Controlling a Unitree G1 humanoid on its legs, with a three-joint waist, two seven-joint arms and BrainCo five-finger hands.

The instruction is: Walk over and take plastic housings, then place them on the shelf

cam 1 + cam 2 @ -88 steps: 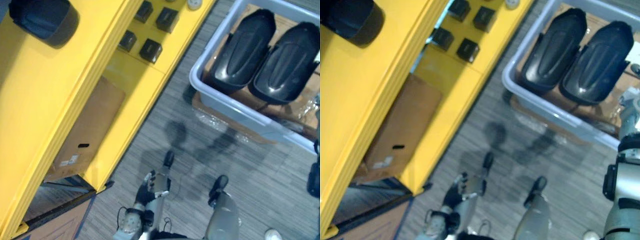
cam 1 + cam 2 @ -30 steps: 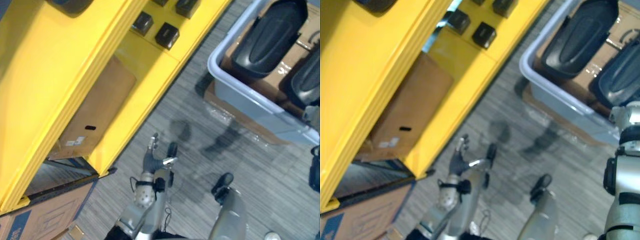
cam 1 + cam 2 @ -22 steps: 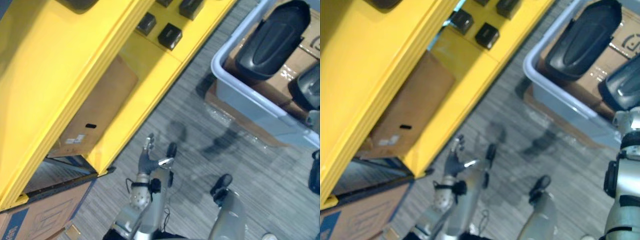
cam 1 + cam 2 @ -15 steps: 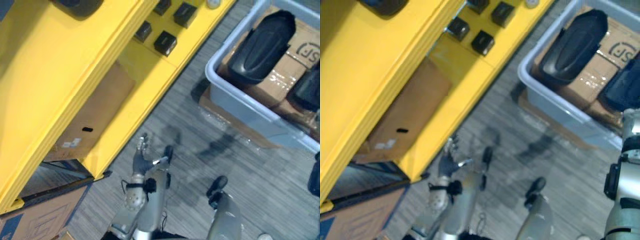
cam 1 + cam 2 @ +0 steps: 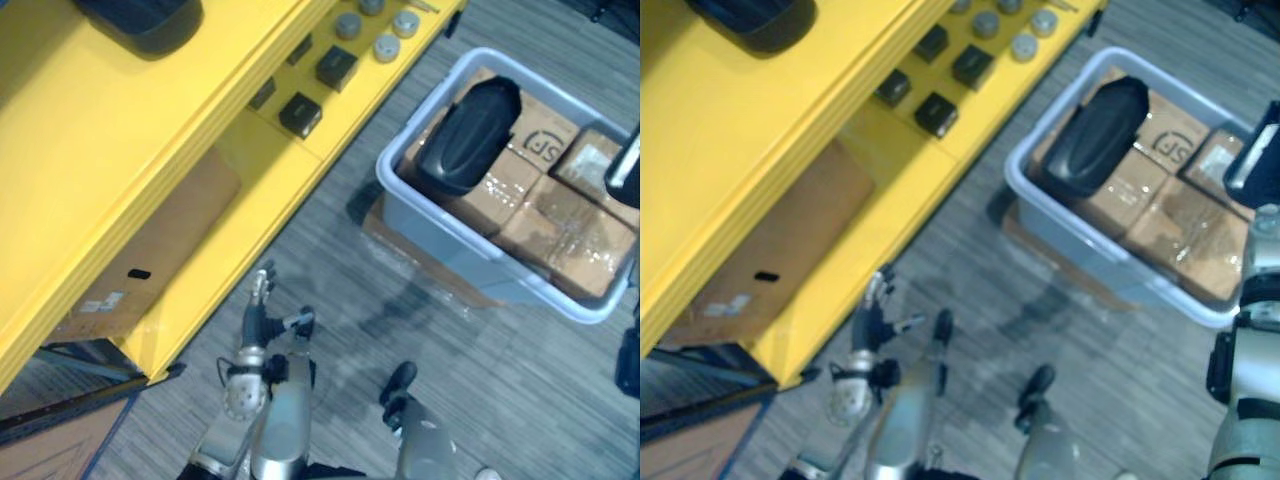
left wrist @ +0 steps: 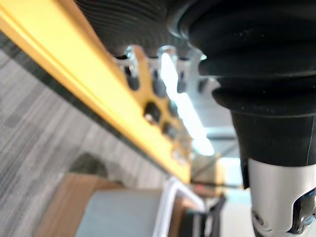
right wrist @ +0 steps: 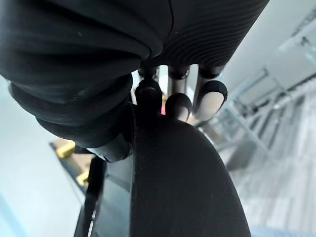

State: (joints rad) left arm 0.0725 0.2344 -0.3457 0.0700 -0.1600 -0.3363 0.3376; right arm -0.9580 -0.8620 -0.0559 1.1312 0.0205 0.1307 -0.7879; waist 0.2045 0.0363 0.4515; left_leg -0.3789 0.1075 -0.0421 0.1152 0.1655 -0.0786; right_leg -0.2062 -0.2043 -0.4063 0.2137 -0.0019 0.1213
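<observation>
Evidently the right hand (image 7: pixel 210 96) has its fingers curled over the rim of a black housing (image 7: pixel 182 182), carried at three o'clock in the head views. The left hand (image 5: pixel 254 318) hangs straight-fingered and empty. A second housing (image 5: pixel 468 135) lies in the grey bin (image 5: pixel 450 245) at two o'clock; the yellow shelf (image 5: pixel 120 130) fills ten o'clock. The shell looks light, stiff, glossy, likely slippery: best gripped across its edge.

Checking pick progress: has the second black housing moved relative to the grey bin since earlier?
Yes. The second housing left its spot beside the remaining housing in the bin, baring cardboard boxes, and is now held by the right robot hand.
</observation>
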